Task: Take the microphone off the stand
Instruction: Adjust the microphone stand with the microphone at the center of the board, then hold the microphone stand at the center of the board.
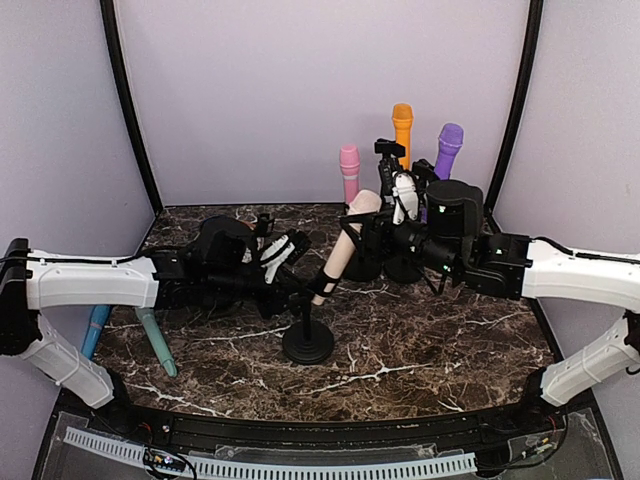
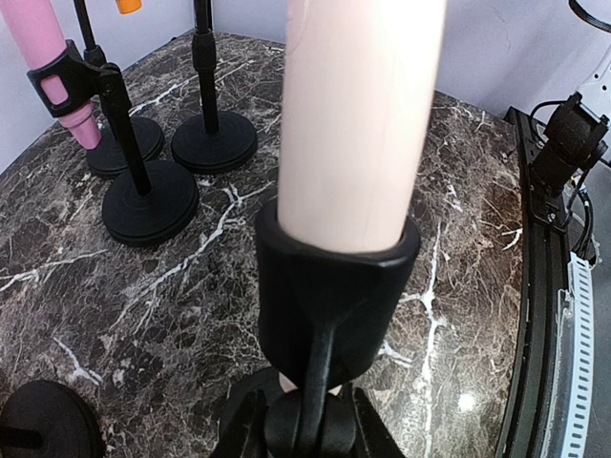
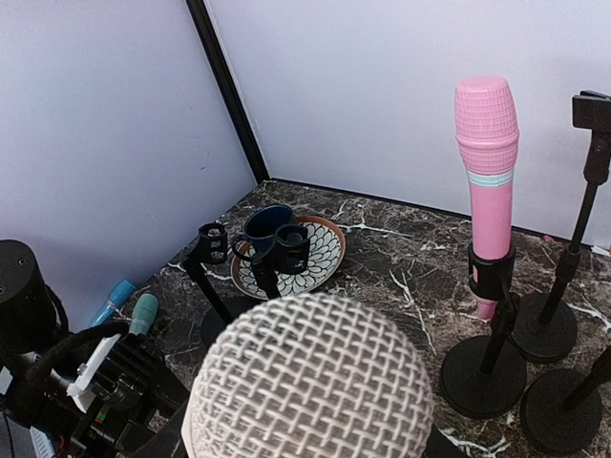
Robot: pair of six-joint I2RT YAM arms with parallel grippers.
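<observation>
Left hand point(image 2: 304, 431) pinches the stand point(image 2: 334, 296); microphone point(image 3: 310, 382) hides the right hand point(image 1: 383, 218), grip unclear.

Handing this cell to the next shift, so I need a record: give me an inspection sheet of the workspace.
Surface: dark white-veined marble table; nothing seen spilled.
Job's things: beige microphone tilted in the clip of its stand, not yet out.
Clutter: pink microphone, orange microphone, purple microphone on stands; two teal microphones lying left; plate with blue cup.
Grippers: left gripper closed on the stand below the clip; right gripper at the microphone's head, grip unclear.
Cables: black cable along the right arm.
Surroundings: lilac walls, black corner posts.
</observation>
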